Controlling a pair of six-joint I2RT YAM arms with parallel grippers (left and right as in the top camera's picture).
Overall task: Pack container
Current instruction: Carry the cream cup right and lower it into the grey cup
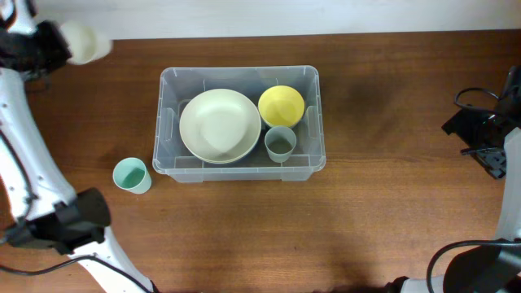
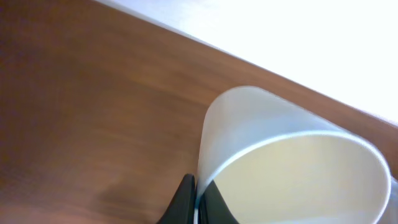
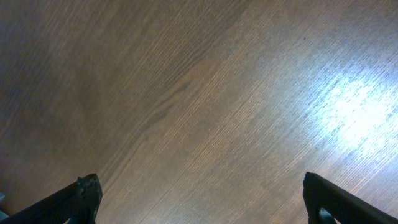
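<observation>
The container (image 1: 240,70) is a big clear plastic bin with rounded corners and a rim, sitting mid-table (image 1: 391,203) with its long side across. Bare wood lies open all round it, widest to the right. A teal cup (image 1: 131,175) stands just off its near left corner.

Inside, a wide cream bowl (image 1: 220,124) fills the left part. A yellow bowl (image 1: 281,105) and a grey-green cup (image 1: 280,143) sit close together on the right.

By the far left table edge, the left gripper (image 2: 198,186) is clamped tight on the wall of a pale cup (image 2: 292,155). The right gripper (image 3: 199,186) has its jaws spread wide over bare wood, holding nothing.
</observation>
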